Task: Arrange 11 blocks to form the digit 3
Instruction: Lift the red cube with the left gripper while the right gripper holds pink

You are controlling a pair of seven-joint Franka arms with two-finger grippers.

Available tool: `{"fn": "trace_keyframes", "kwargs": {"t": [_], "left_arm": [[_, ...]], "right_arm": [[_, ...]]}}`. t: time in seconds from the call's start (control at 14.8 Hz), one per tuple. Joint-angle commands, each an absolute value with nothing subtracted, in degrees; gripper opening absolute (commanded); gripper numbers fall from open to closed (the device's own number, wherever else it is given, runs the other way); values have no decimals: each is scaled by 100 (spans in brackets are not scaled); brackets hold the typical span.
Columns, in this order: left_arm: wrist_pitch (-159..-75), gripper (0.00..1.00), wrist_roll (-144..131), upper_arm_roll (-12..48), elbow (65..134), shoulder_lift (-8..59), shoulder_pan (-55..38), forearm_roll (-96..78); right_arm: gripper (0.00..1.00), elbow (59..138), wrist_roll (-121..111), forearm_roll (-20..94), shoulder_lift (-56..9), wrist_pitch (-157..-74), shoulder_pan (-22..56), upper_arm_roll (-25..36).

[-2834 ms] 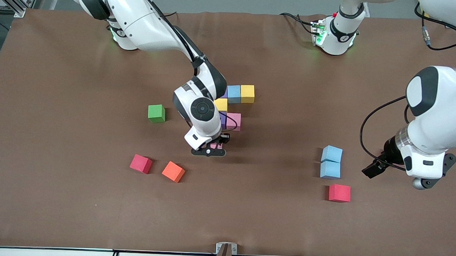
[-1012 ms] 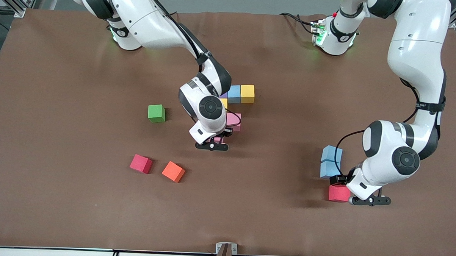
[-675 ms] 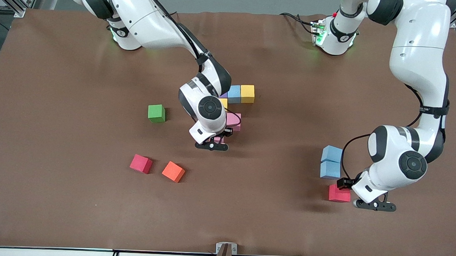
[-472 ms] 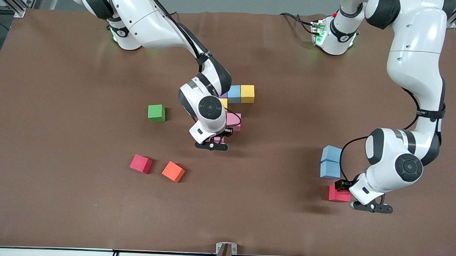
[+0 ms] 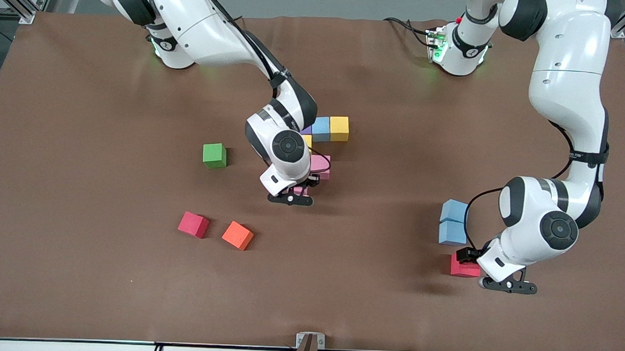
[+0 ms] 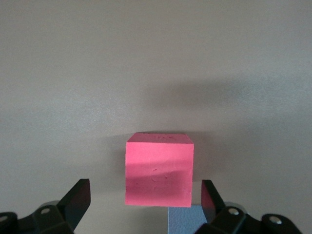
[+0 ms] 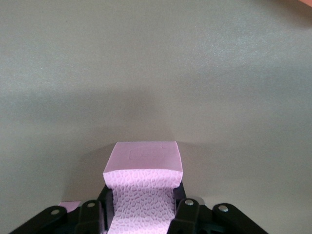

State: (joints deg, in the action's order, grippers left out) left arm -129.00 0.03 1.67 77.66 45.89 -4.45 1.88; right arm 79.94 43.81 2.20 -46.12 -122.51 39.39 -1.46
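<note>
Green cube sits alone toward the right arm's end of the worktop. Nearer the front camera lie a loose red block and the orange cube, close together but apart.

Mid-worktop: the partial digit. Light blue block and yellow block touch in its farthest row; a second yellow block and a sliver of purple show beside the right arm's wrist; a pink block lies nearer the camera. The right pincer is clamped tight on a second pink block, held low over the worktop at the figure's camera-side end.

Toward the left arm's end: two light blue blocks touching, and a second red block just nearer the camera. The left pincer hangs over that red block with its fingers spread wide, one on either side, touching nothing.

Judgement: two steps in hand. The right should square the pink block against its neighbours before letting go. The left should descend straight, keep the red block centred, and stay clear of the blue pair.
</note>
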Motion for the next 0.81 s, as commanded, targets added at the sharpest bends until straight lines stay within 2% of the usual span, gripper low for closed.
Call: {"fn": "trace_keyframes", "kwargs": {"t": [0.0, 0.4, 0.74], "left_arm": [[-12911, 100, 26, 158, 7655, 4667, -475, 220], [-13604, 100, 79, 185, 7559, 5000, -536, 220], [-13641, 99, 123, 185, 7515, 5159, -527, 220]], "right_arm": [[0, 8411, 4447, 308, -4438, -12428, 4016, -158], [0, 8411, 4456, 308, -4438, -12428, 4096, -158], [0, 8420, 4430, 308, -4430, -12401, 4105, -158]]}}
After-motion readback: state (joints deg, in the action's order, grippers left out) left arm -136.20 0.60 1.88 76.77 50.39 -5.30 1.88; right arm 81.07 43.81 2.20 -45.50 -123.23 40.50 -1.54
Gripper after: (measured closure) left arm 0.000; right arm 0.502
